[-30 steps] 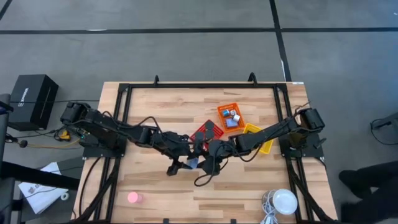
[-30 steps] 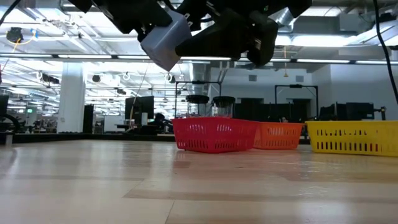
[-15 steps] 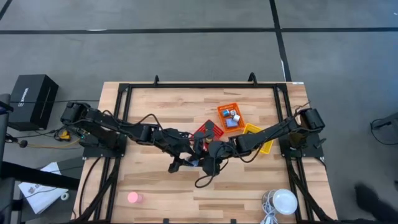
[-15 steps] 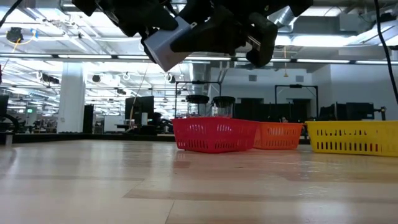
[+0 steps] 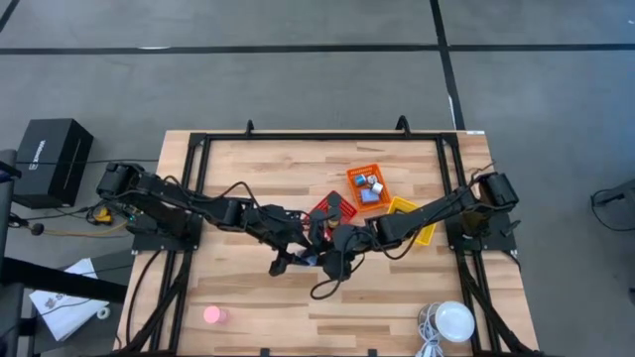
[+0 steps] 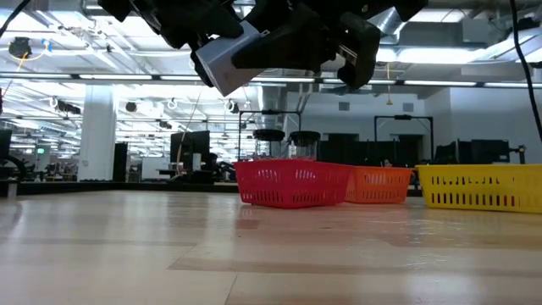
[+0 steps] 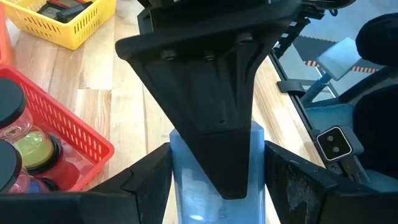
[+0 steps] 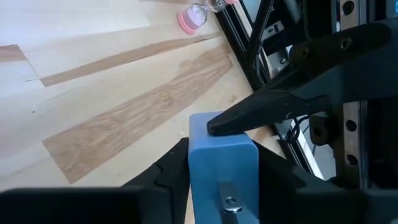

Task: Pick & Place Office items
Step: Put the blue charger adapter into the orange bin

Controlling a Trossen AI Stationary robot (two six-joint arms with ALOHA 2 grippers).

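Note:
A light blue block (image 5: 310,260) hangs above the middle of the table, and both grippers are shut on it. My left gripper (image 5: 296,262) reaches it from the table's left, my right gripper (image 5: 329,260) from the right. In the left wrist view the block (image 7: 214,186) sits between my left fingers, with a dark finger of the right gripper (image 7: 211,112) lying over it. In the right wrist view the block (image 8: 221,155) sits between my right fingers. In the low view the block (image 6: 222,63) is well above the wood. My left gripper pinches the block's two opposite side faces (image 7: 179,186) between its fingers, coming from the table's left. The block is lifted clear of the table. My right gripper pinches the block's other pair of faces (image 8: 198,168) between its fingers, coming from the table's right, opposite the left gripper. A left fingertip (image 8: 217,127) rests at the block's edge in front of them.
Three mesh baskets stand behind the grippers: red (image 5: 330,210) with round jars, orange (image 5: 367,186) with small items, yellow (image 5: 412,220). A pink disc (image 5: 212,315) lies near the front left edge. A white round lamp (image 5: 454,322) stands at the front right. Bare wood lies below the block.
My right gripper's dark fingers have come in against the blue block. The block stays aloft in my left gripper at about the same spot.

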